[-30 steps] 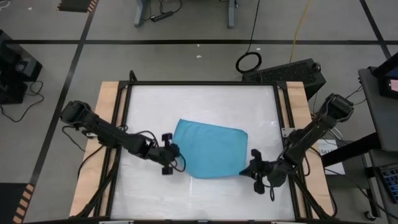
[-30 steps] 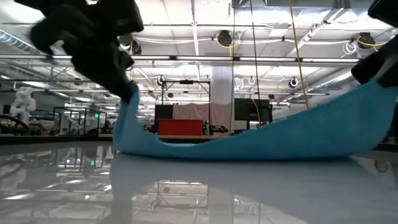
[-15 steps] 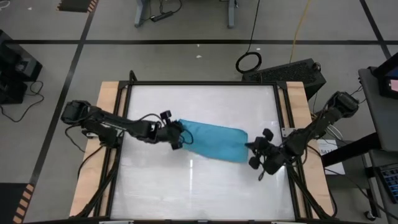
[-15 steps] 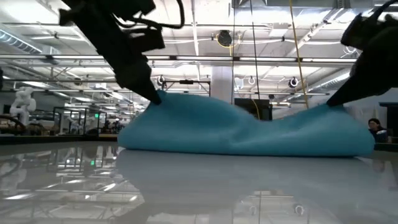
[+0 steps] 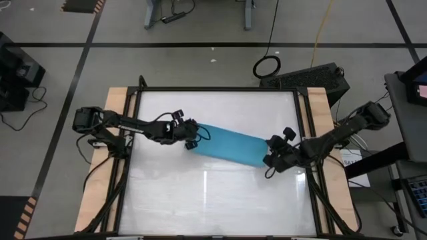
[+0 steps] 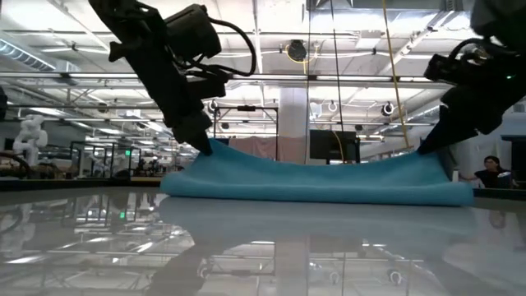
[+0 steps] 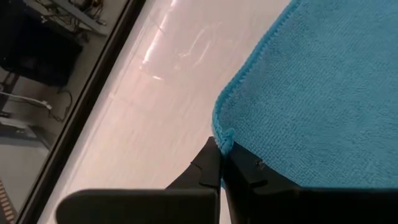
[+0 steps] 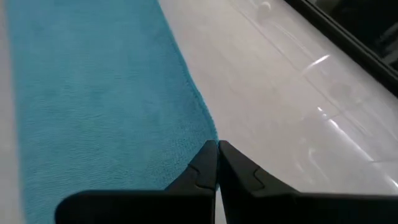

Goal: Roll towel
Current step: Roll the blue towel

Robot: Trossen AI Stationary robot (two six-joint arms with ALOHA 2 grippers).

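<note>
Turquoise towel (image 5: 230, 144) lies as a long narrow folded band across the middle of the white tabletop (image 5: 213, 193), slanting from the left side toward the right edge. Left gripper (image 5: 192, 135) has its fingers pressed together, pinching the towel's left end corner. Right gripper (image 5: 272, 155), fingers likewise pressed together, pinches the right end. Towel looks folded over lengthwise, upper edge still held off the table, with no coil showing. Judgement: first fold still being made; actual rolling not yet begun.
</note>
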